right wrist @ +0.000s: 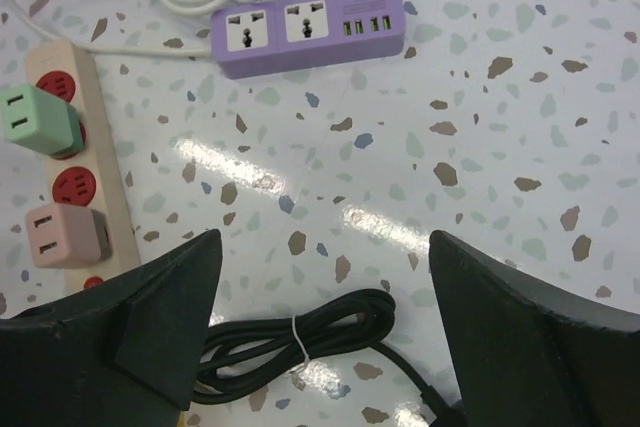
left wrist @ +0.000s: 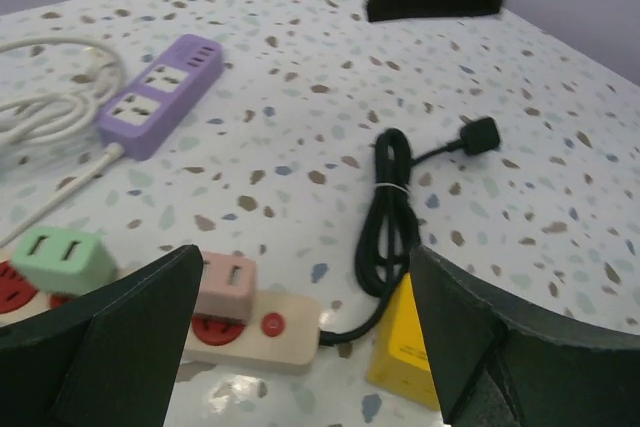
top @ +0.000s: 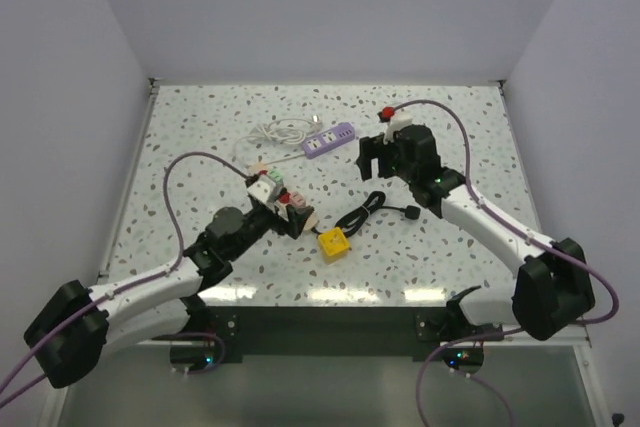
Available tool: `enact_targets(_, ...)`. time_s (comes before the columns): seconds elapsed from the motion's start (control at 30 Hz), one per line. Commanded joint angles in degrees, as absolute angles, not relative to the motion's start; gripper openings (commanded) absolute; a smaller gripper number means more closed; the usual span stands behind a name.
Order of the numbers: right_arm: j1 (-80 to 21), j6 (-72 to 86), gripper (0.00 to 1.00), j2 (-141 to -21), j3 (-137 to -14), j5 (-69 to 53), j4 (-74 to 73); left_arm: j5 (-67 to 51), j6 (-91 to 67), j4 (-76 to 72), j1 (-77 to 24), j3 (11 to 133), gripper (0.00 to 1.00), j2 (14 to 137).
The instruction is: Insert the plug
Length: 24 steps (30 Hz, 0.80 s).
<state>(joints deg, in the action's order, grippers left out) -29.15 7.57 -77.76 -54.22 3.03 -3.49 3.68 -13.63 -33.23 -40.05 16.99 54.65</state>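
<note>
A black plug lies on the table at the end of a bundled black cord, which runs from the end of a beige power strip. The plug also shows in the left wrist view. A purple power strip with free sockets lies further back, also in the right wrist view. My left gripper is open and empty over the beige strip's end. My right gripper is open and empty above the cord bundle.
A yellow cube sits by the cord, close to my left gripper's right finger. A green adapter and a pink adapter sit in the beige strip. The purple strip's white cable is coiled to its left.
</note>
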Motion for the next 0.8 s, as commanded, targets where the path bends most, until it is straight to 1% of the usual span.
enact_targets(0.0,-26.81,9.40,0.89,-72.34,-51.60,0.62,1.04,4.56,-3.53,-37.45,-50.08,18.01,0.90,56.33)
enact_targets(0.07,-25.49,9.75,0.94,-70.76,-50.19,0.09,1.41,5.88,-0.71,-36.22,-55.08,20.56,0.91,59.93)
enact_targets(0.13,-24.44,10.19,0.97,-69.96,-49.49,-1.75,1.84,6.24,1.65,-33.85,-57.47,23.88,0.91,63.18)
enact_targets(0.27,-23.03,10.81,0.99,-67.86,-47.82,-3.07,2.99,9.74,3.78,-28.40,-62.74,30.05,0.93,73.97)
enact_targets(0.33,-22.42,10.90,0.99,-67.41,-47.20,-3.95,3.34,11.24,4.31,-26.90,-63.63,32.42,0.95,77.50)
enact_targets(0.63,-21.71,10.55,0.99,-66.79,-45.88,-6.06,4.31,13.53,5.18,-23.03,-64.16,36.38,0.99,83.22)
enact_targets(0.77,-21.45,10.46,0.99,-67.24,-45.70,-6.94,4.74,18.10,5.27,-20.48,-64.16,38.23,1.00,86.39)
